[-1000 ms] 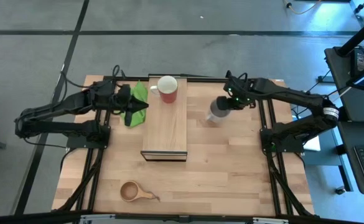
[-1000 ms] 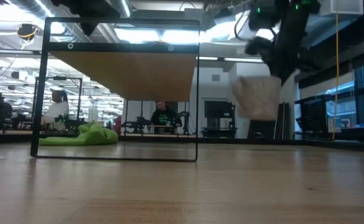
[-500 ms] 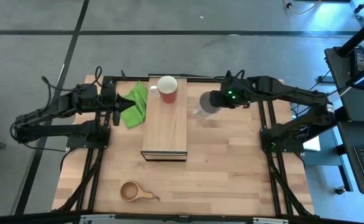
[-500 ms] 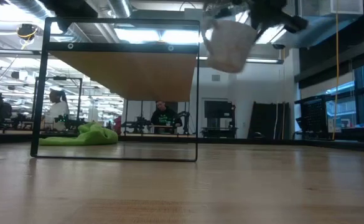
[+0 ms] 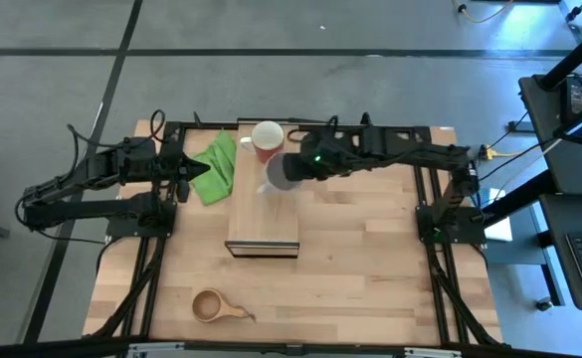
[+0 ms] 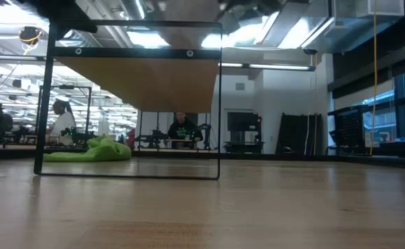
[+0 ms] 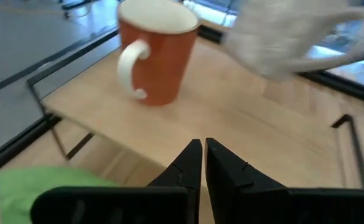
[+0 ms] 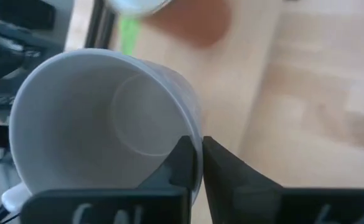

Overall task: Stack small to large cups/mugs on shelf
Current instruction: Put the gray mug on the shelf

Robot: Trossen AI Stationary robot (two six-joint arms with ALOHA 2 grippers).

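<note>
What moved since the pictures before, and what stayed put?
The right gripper, shut on the grey mug, carried it from beside the shelf to above it, near the red mug. The left gripper pulled back off the green cloth, shut and empty. The red mug, the shelf and the wooden cup stayed where they were.

Overhead, table-level, two wrist close-ups

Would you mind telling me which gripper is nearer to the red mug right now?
Right. The right gripper holds the grey mug over the shelf, just beside the red mug; the left gripper waits beyond the green cloth.
</note>
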